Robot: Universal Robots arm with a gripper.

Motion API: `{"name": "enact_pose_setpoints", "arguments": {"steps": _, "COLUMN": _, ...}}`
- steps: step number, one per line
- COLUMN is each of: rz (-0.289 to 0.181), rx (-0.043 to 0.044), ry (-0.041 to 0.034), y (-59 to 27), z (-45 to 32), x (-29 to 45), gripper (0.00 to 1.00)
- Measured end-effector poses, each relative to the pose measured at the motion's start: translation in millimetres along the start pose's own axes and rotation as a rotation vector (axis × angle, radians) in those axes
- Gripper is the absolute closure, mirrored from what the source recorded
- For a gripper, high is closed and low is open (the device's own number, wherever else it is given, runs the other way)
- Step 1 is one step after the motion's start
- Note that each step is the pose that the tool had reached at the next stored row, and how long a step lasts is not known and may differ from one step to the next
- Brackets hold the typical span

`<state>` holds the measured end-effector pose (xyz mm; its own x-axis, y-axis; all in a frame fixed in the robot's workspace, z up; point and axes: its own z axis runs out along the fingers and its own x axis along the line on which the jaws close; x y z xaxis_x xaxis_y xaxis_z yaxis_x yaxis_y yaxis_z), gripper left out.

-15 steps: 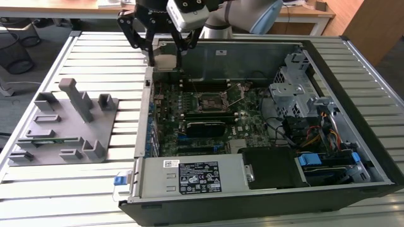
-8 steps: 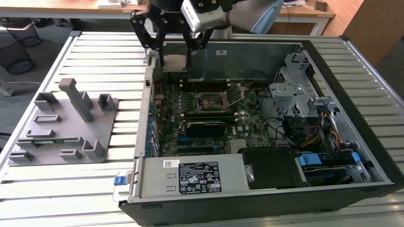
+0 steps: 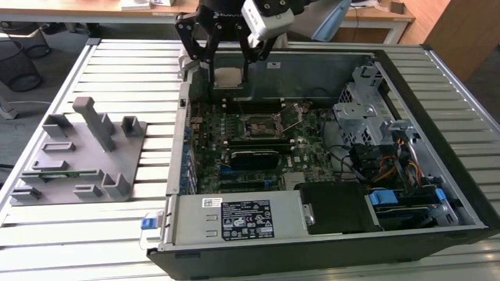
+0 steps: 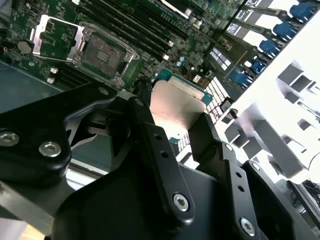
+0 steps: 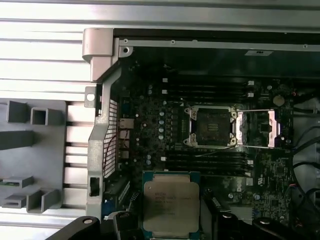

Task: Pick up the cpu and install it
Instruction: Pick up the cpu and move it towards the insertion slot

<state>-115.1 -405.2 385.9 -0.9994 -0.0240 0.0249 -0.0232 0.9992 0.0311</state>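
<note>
My gripper hangs over the back corner of the open computer case, on the exterior view's left, shut on the cpu. The cpu is a flat square chip with a silver top and a thin green rim. In both wrist views it sits clamped by its edges between the black fingers, as the cpu and the cpu. The empty socket lies on the motherboard below and nearer the front of the case, its metal load plate swung open beside the socket. The chip is held clear above the board.
A grey fixture tray with upright posts lies on the slatted metal table, on the exterior view's left of the case. Inside the case are a power supply, a black block, a metal drive cage and cables.
</note>
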Motion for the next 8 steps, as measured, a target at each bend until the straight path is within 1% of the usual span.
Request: {"name": "enact_pose_setpoints", "arguments": {"steps": 8, "rz": 0.0, "rx": 0.0, "ry": 0.0001, "y": 0.2, "z": -0.1, "x": -22.3, "gripper": 0.46}}
